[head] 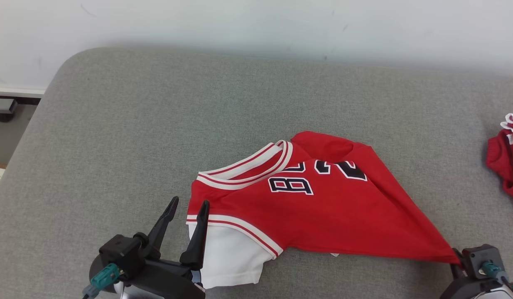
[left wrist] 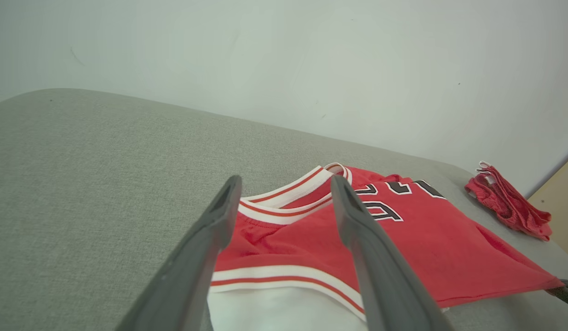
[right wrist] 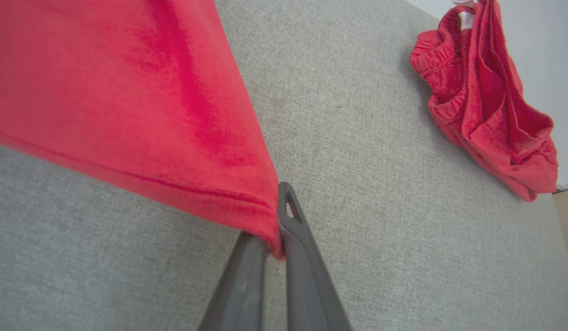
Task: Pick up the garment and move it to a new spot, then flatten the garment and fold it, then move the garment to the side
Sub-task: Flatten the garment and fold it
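Spread left end effector (head: 190,202) over the sleeve edge of a red-and-white basketball jersey (head: 322,216) lying on grey fabric worktop (head: 156,124); black lettering (head: 291,185) partly folded under. Stretched hem corner pinched by right end effector (right wrist: 274,230). At right edge, crumpled red garment (head: 503,166), cut off.

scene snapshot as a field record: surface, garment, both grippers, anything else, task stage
surface: grey padded surface
garment: red jersey, white trim, dark lettering; rumpled, not flat; white part at its near left
left gripper: open, at the jersey's near left edge, holding nothing
right gripper: shut on the jersey's near right corner, cloth drawn taut towards it
other: second red garment, bunched at the far right, apart from the jersey
task stage: not yet flattened or folded
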Available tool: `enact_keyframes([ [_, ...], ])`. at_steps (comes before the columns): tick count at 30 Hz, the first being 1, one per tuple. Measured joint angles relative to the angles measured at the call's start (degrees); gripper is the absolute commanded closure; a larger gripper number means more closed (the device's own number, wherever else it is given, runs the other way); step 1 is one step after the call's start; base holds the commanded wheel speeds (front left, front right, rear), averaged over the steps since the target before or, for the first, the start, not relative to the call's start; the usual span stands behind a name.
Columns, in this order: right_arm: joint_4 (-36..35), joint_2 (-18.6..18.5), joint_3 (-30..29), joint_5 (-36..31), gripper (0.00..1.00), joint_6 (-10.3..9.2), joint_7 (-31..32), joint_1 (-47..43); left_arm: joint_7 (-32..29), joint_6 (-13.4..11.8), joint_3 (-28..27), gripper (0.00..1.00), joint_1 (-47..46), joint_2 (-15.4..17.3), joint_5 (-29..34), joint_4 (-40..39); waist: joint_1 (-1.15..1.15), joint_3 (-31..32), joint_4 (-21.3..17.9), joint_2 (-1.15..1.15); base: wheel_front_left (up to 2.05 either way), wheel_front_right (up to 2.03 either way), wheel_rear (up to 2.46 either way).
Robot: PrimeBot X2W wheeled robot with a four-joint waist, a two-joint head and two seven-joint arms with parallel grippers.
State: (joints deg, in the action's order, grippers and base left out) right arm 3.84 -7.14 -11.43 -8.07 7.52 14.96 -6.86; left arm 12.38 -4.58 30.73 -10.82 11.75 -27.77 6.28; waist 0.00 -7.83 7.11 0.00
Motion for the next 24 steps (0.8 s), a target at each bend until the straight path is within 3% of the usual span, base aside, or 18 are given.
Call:
enact_keyframes([
  [2, 1.3, -0.1, 0.9, 0.0, 1.00, 0.00, 0.1, 0.5, -0.1, 0.0, 0.1, 0.00, 0.0, 0.0, 0.0, 0.0, 0.00, -0.2, -0.1, 0.00, 0.00, 0.00, 0.00],
  [3, 2.0, -0.1, 1.3, 0.0, 0.90, 0.00, 0.2, 0.7, -0.1, 0.0, 0.1, 0.00, 0.0, 0.0, 0.0, 0.0, 0.00, -0.2, -0.1, 0.00, 0.00, 0.00, 0.00],
  [4, 2.7, 0.0, 1.3, -0.1, 0.35, 0.00, 0.2, 0.9, -0.1, 0.0, 0.2, 0.00, -0.1, 0.0, 0.0, 0.0, 0.00, -0.3, -0.1, 0.00, 0.00, 0.00, 0.00],
  [5, 3.3, 0.0, 1.3, -0.1, 0.00, 0.00, 0.2, 1.0, -0.1, 0.0, 0.2, 0.00, -0.1, 0.0, -0.1, 0.0, 0.00, -0.3, -0.1, 0.00, 0.00, 0.00, 0.00],
  [15, 4.8, 0.8, -1.2, -0.6, 0.00, 0.00, -1.1, 2.3, -0.2, -1.1, -0.1, 0.00, -0.2, 1.1, 0.1, 0.7, 0.00, 0.4, 0.0, 0.00, 0.00, 0.00, 0.00],
  [24, -0.1, 3.6, -5.6, 2.6, 0.00, 0.00, -2.1, 2.3, 1.3, -2.5, -1.1, 0.00, 0.4, 2.1, 1.0, 1.3, 0.00, 3.4, 0.2, 0.00, 0.00, 0.00, 0.00],
])
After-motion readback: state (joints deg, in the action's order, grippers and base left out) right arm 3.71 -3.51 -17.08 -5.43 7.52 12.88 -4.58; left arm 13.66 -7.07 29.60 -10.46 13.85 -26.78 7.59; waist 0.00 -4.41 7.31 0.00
